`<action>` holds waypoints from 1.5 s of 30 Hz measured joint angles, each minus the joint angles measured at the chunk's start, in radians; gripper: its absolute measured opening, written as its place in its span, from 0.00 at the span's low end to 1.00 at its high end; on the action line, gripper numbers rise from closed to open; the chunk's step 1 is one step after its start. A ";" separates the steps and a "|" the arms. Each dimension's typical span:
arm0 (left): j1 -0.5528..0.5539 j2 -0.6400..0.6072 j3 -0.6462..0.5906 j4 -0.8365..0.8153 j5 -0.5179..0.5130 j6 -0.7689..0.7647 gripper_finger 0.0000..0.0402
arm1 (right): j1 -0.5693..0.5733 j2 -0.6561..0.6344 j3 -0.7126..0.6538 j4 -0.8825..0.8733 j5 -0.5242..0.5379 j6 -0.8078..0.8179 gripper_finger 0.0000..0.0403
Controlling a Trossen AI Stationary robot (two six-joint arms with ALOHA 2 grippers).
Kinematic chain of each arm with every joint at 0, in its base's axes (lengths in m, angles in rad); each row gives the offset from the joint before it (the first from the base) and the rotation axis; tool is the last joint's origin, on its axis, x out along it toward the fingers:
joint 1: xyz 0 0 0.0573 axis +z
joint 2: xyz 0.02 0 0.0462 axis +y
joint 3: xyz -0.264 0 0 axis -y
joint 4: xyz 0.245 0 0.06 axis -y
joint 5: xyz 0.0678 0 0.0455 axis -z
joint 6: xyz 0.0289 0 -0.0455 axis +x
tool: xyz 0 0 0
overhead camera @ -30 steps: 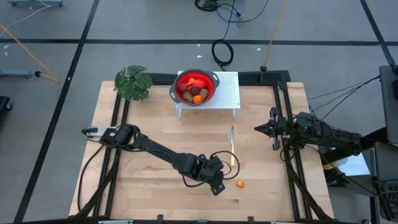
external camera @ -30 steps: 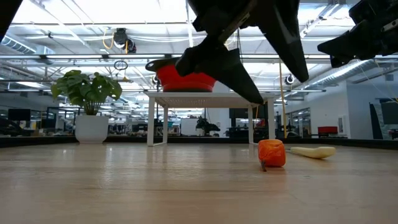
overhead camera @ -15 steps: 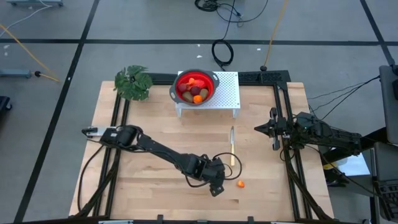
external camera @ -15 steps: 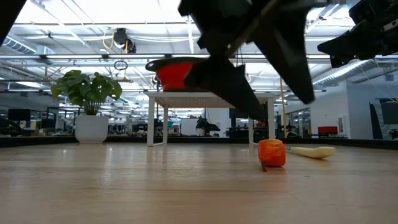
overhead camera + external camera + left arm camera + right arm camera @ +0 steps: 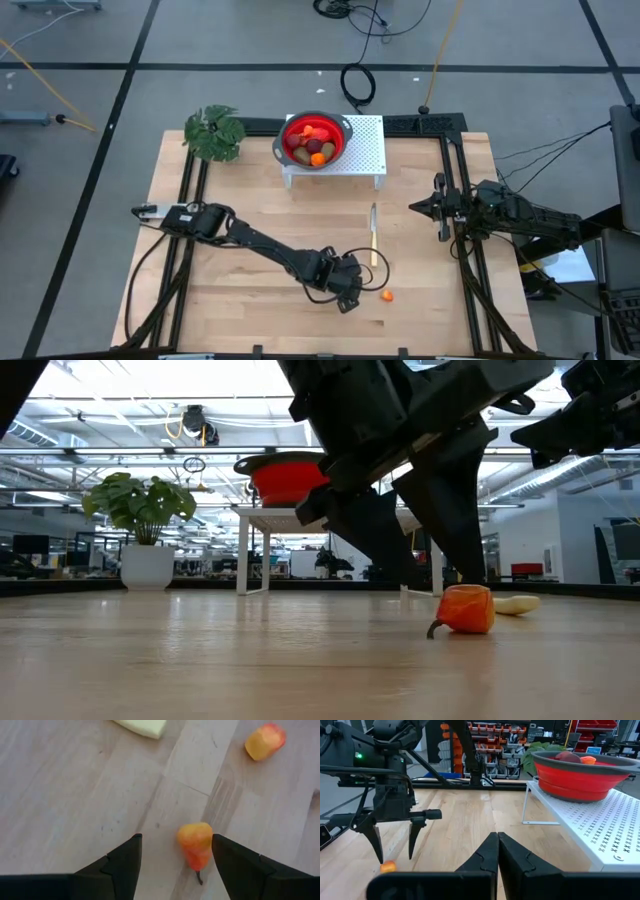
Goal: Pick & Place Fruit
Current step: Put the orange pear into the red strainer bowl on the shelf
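A small orange fruit with a short stem point(image 5: 195, 844) lies on the table between the open fingers of my left gripper point(image 5: 175, 865), close to one finger. It also shows in the low view point(image 5: 466, 608) and the right wrist view point(image 5: 388, 866). My left gripper point(image 5: 350, 297) hangs over it near the table's near edge, fingers pointing down. A second orange-yellow fruit point(image 5: 265, 741) lies farther off. Several more fruits sit in the red bowl point(image 5: 316, 138). My right gripper point(image 5: 414, 207) waits shut at the table's right side. My left gripper stands with one finger point(image 5: 235, 865) right beside the orange fruit's side point(image 5: 206, 837), coming from above and pointing down. I cannot tell whether that finger touches it. The fruit lies on the table.
The red bowl stands on a white perforated rack point(image 5: 368, 150) at the far middle of the table. A slim knife point(image 5: 374, 240) lies just beyond the left gripper, its pale handle point(image 5: 142, 726) in the wrist view. A leafy plant point(image 5: 215, 132) stands at the far left corner.
My left gripper has come down toward the table over the orange fruit, shifting slightly toward the right edge. In the low view the fruit has rolled a little sideways and tipped, its stem now pointing to the side.
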State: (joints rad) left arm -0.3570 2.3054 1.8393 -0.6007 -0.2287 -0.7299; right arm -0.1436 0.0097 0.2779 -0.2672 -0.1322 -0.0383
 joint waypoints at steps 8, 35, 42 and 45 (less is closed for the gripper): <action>-0.002 0.000 0.000 0.057 0.017 0.033 0.57 | 0.000 0.000 0.000 0.000 0.000 0.000 0.00; -0.016 0.058 0.000 0.057 0.019 0.109 0.57 | 0.000 0.000 0.000 -0.007 0.001 0.001 0.00; -0.014 0.058 0.000 0.054 0.016 0.103 0.57 | 0.000 0.000 0.000 -0.008 0.000 0.001 0.00; -0.014 0.058 0.000 0.053 0.009 0.101 0.53 | 0.000 0.000 0.000 -0.008 0.000 0.001 0.00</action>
State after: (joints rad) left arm -0.3706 2.3638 1.8397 -0.5480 -0.2201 -0.6289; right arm -0.1436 0.0097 0.2779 -0.2748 -0.1322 -0.0376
